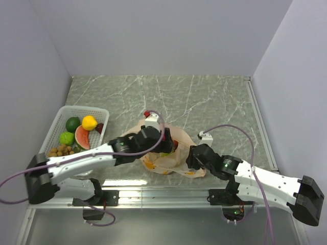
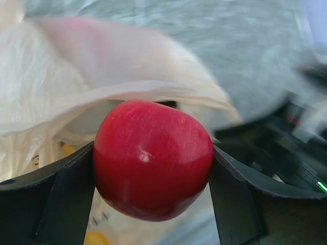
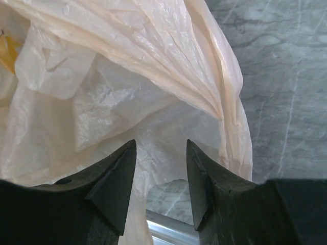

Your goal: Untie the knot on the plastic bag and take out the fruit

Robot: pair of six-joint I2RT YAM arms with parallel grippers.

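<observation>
The pale-peach plastic bag [image 1: 171, 162] lies crumpled near the table's front edge, its mouth open. No knot shows. My left gripper [image 1: 167, 144] is at the bag's mouth, shut on a red apple [image 2: 153, 158] held between both black fingers just outside the bag's lip [image 2: 61, 87]. A bit of the red apple shows in the top view [image 1: 176, 145]. My right gripper [image 1: 192, 159] is at the bag's right edge. Its fingers stand apart in the right wrist view [image 3: 161, 153], with thin bag plastic [image 3: 127, 76] in front of them. Other fruit in the bag is partly in view.
A white lattice basket [image 1: 60, 113] stands at the left, holding a yellow lemon [image 1: 89, 122], two green fruits [image 1: 73, 124], a watermelon slice [image 1: 82, 137] and tan berries [image 1: 61, 150]. The table's metal front rail [image 1: 168, 196] runs just below the bag.
</observation>
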